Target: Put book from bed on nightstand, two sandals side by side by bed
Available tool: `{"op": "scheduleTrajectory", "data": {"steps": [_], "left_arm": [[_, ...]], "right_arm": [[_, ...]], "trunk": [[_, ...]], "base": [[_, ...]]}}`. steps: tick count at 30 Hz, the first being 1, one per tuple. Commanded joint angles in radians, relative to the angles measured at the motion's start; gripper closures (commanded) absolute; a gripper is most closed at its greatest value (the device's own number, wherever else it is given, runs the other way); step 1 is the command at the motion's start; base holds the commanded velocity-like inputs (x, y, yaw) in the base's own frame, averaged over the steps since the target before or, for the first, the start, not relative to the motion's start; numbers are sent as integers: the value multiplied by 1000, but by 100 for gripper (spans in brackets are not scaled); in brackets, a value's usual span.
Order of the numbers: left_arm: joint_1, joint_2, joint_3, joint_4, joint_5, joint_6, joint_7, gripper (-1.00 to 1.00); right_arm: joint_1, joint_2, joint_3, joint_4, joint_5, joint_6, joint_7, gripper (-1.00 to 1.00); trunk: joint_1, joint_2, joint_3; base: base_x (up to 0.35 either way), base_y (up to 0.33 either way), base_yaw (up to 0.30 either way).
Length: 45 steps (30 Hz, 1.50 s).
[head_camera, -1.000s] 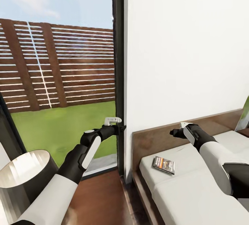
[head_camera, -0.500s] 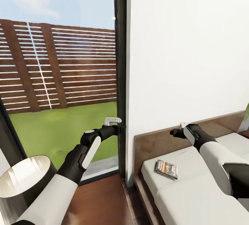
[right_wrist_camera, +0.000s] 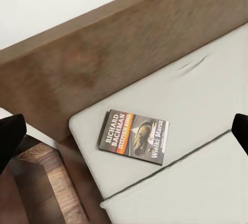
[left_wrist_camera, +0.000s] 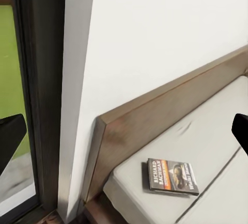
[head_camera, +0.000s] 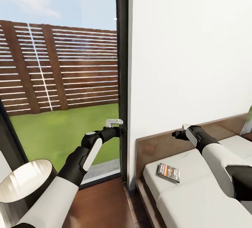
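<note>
Item: book (head_camera: 168, 172), thin paperback lying flat near the mattress (head_camera: 196, 193) corner by the headboard (head_camera: 157, 144) of the bed (head_camera: 143, 189); long axis slightly oblique to the headboard. Dark cover, orange band, white lettering. I hold both arms above: left gripper (head_camera: 117, 122) and right gripper (head_camera: 182, 130) empty, fingers spread wide.

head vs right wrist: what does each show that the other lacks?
Head alone: the window with fence and grass, a shiny round shade at lower left, both arms, the left gripper and right gripper.
Right wrist alone: the book's cover lettering, readable as Richard Bachman.
Both: the book lying flat on the bed near the headboard.
</note>
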<state>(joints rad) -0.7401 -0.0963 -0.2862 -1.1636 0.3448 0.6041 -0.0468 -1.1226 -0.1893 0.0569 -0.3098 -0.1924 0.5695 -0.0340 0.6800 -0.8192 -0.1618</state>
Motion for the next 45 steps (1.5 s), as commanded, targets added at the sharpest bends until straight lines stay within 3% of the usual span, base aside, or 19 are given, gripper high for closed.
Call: {"op": "scheduleTrajectory", "data": {"steps": [1, 19, 30, 45], "left_arm": [[-1, 0, 1, -1, 0, 5, -2, -100], [-1, 0, 1, 0, 0, 5, -1, -100], [-1, 0, 1, 1, 0, 5, -1, -100], [-1, 0, 1, 1, 2, 5, -1, -100]], "right_arm": [[0, -1, 6, -2, -9, 5, -4, -100], [0, -1, 5, -2, -10, 4, -1, -100], [0, -1, 5, -2, -9, 4, -2, -100], [0, -1, 3, -2, -10, 4, -1, -100]], "trunk": [[-4, 6, 2], [-73, 132, 58], [-115, 209, 92], [-172, 314, 139]], "base": [[0, 0, 0], [2, 0, 0], [221, 0, 0], [35, 94, 0]]}}
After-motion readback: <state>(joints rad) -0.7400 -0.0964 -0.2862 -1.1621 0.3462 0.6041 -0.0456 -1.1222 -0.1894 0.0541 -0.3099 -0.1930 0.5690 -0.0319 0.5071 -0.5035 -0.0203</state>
